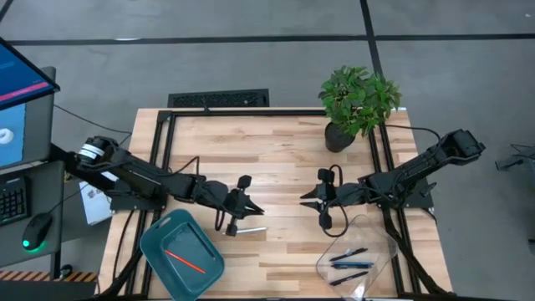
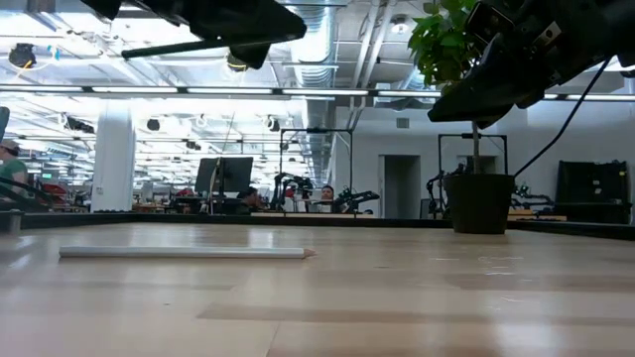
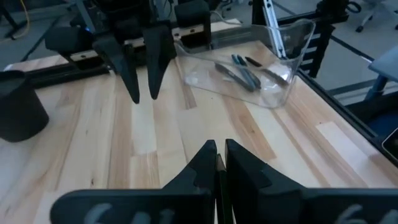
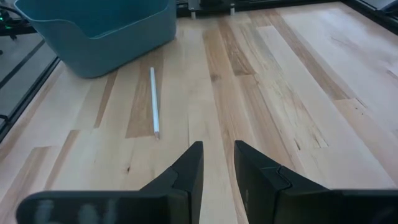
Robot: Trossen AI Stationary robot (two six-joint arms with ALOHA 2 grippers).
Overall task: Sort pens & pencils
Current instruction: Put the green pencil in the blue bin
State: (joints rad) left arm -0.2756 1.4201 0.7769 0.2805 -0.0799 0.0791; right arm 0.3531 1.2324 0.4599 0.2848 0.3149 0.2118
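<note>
1. High view: the wooden table (image 1: 276, 142) carries both arms stretched inward, tips facing each other across the middle.
2. The left gripper (image 1: 253, 209) hovers above the boards, fingers nearly pressed together with a thin dark pencil between them; in the left wrist view its wooden tip shows.
3. The right gripper (image 1: 308, 198) hangs opposite, fingers a little apart and empty.
4. The teal bin (image 1: 182, 255) sits at the front left, an orange-red pencil (image 1: 184, 262) inside.
5. The clear tray (image 1: 358, 257) at the front right holds the pens (image 1: 349, 264); their exact number is hard to make out.
6. A pale pencil (image 1: 249, 231) lies flat beside the bin, just below the left gripper.
</note>
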